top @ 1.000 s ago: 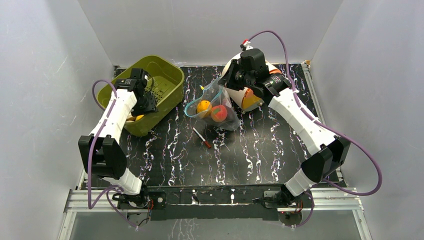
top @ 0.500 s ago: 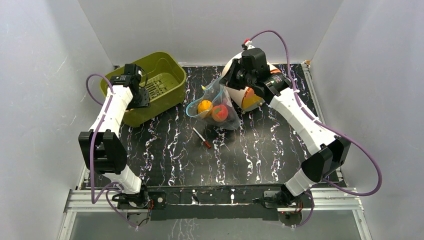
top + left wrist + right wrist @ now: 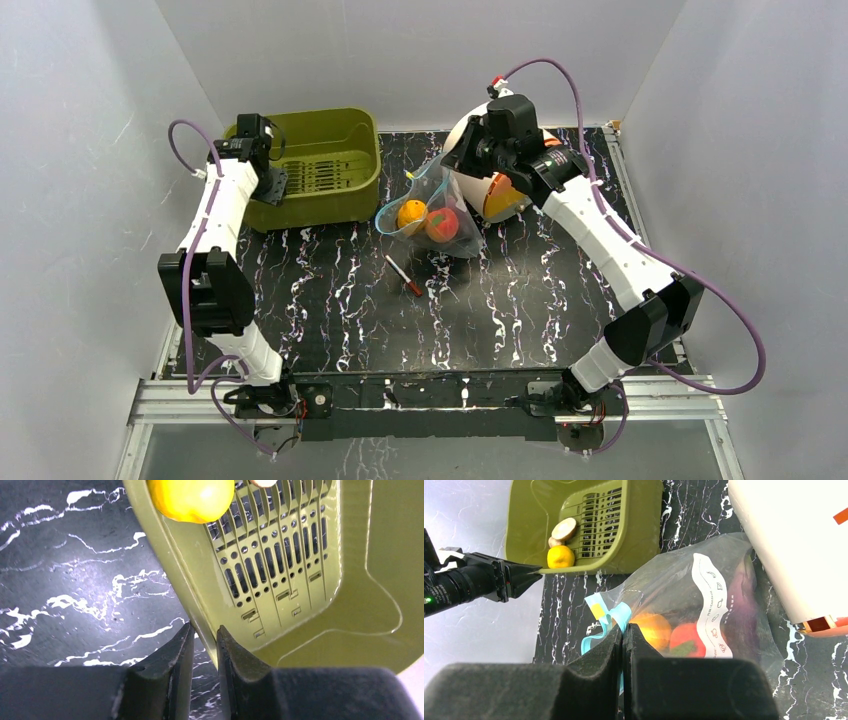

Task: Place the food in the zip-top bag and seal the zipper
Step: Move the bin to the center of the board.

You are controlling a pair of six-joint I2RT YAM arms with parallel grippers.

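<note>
I have the green basket [image 3: 330, 210] at the far left of the tabletop [image 3: 500, 300]. The left pincer [image 3: 204, 632] is narrowed onto the basket's side wall, one finger inside and one outside. A yellow fruit [image 3: 560, 556] lies in the basket on the slotted floor. Just beside it is a tan round piece [image 3: 564, 528] that I cannot identify.

The clear bag [image 3: 719, 580] sits mid-table, near the basket's right end. The right pincer [image 3: 624, 630] is clamped tight on the bag at its mouth, and the teal strip [image 3: 620, 614] curls out on either side of the fingers. Inside the bag I see an orange fruit [image 3: 651, 627], a red-green peach [image 3: 689, 637] and a purple piece [image 3: 739, 600] pressed against the far side. The crinkles and the printed label blur anything deeper in.

From above, the left arm covers the basket's left end, so its contents are hidden there. The left wrist view cuts the yellow fruit off at the top edge. A big white and orange round thing [image 3: 500, 195] sits just behind the bag, partly under the right arm. A red-tipped pen [image 3: 404, 274] lies on the tabletop near the bag.
</note>
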